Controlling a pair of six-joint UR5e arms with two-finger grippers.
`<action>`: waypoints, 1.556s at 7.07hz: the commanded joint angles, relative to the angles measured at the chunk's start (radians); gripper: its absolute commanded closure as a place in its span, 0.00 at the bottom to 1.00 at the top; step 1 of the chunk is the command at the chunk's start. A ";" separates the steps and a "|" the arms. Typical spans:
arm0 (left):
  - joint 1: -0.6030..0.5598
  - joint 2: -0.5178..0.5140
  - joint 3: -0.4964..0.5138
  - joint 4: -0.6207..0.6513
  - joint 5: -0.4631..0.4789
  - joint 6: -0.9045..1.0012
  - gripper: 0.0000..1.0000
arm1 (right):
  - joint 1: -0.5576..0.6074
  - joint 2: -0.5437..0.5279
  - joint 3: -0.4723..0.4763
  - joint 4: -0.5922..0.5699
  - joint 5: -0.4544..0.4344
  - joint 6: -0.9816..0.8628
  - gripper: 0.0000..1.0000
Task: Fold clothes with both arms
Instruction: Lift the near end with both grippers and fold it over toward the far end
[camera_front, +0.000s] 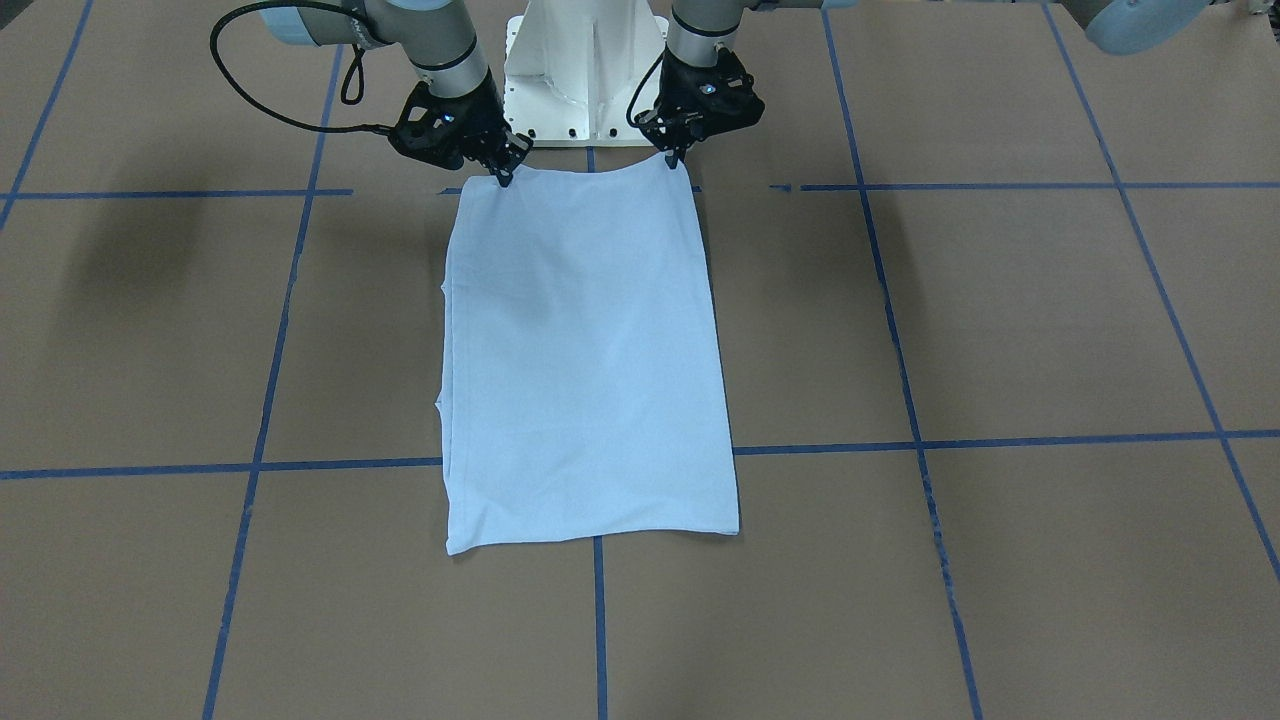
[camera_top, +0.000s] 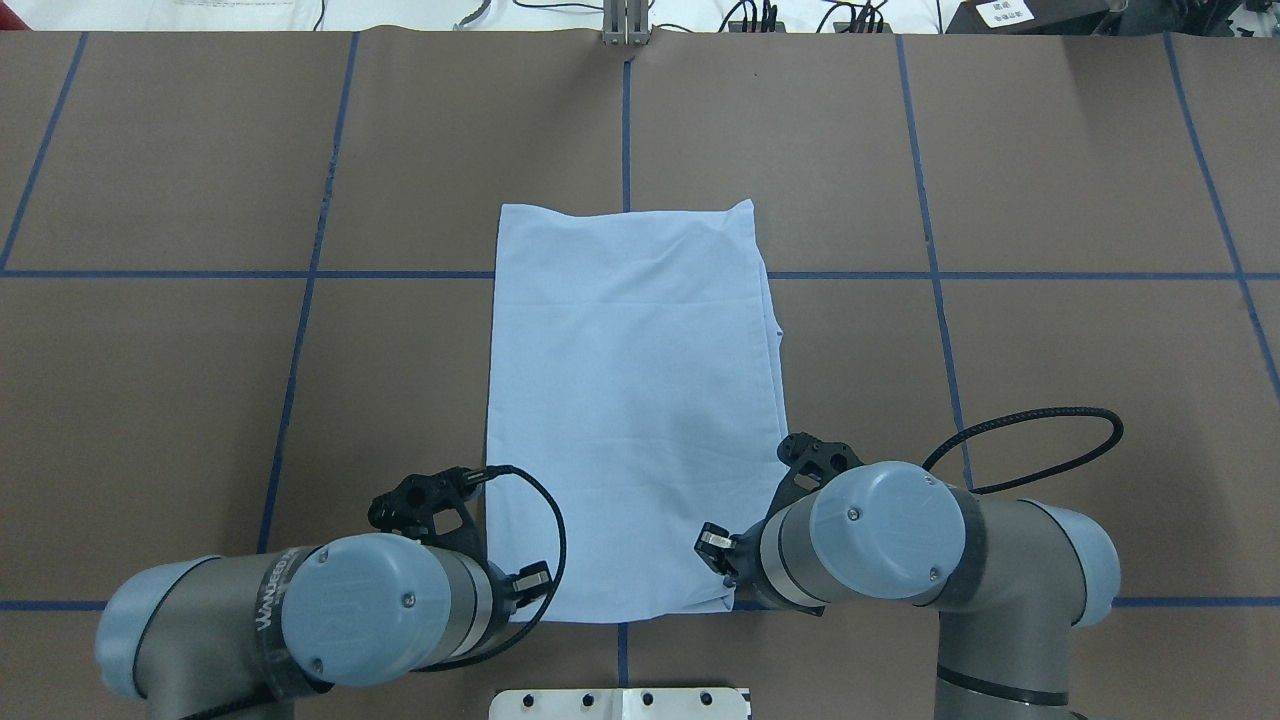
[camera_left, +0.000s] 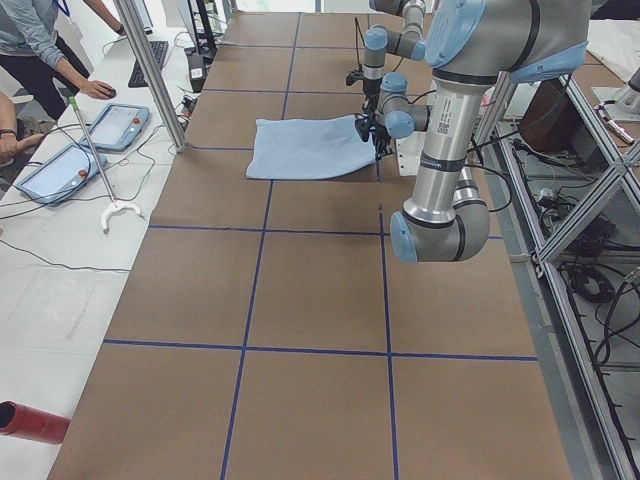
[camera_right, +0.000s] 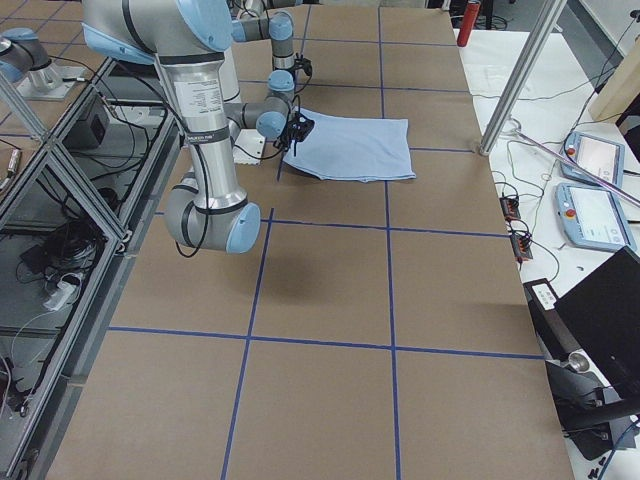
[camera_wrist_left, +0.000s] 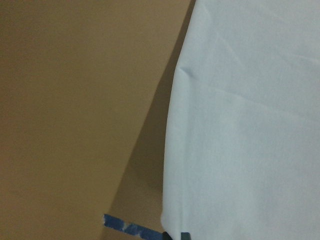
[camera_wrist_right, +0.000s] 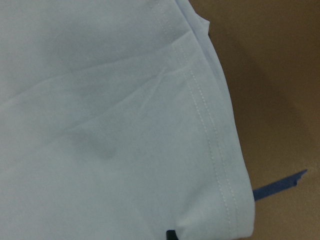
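- The light blue T-shirt (camera_front: 590, 360) is lying on the desk (camera_front: 1000, 320) as a long, narrow rectangle; it is running lengthwise along the centre blue tape line (camera_front: 599, 620), away from the white pedestal base (camera_front: 585, 70).
- The far end of the shirt is resting flat, just past a cross line of the tape grid; the near end is sitting just in front of the pedestal base.
- The left gripper (camera_front: 676, 158) is pointing down at the near corner on the robot's left; its fingers (camera_front: 672, 152) are clenched on the fabric there.
- The right gripper (camera_front: 505, 178) is pointing down at the near corner on the robot's right; its fingers (camera_front: 501, 172) are likewise pinching the shirt.
- The near edge is sagging in a shallow curve between the two held corners.
- In the left wrist view the shirt edge is casting a dark shadow on the brown desk covering, so the fabric is riding slightly above it at that corner.
- In the right wrist view a stitched hem (camera_wrist_right: 210, 130) is running along the fabric edge; a lower layer is peeking out beside it.
- A black cable (camera_top: 1040, 440) is looping out from the right arm over the desk, apart from the shirt.
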 joint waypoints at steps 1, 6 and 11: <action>0.073 0.001 -0.108 0.106 0.002 0.000 1.00 | -0.013 -0.005 0.064 -0.001 0.081 0.001 1.00; -0.036 -0.014 -0.101 0.110 -0.003 0.106 1.00 | 0.080 0.009 0.014 0.005 0.072 -0.035 1.00; -0.274 -0.069 0.118 -0.078 -0.008 0.258 1.00 | 0.287 0.152 -0.165 0.008 0.077 -0.158 1.00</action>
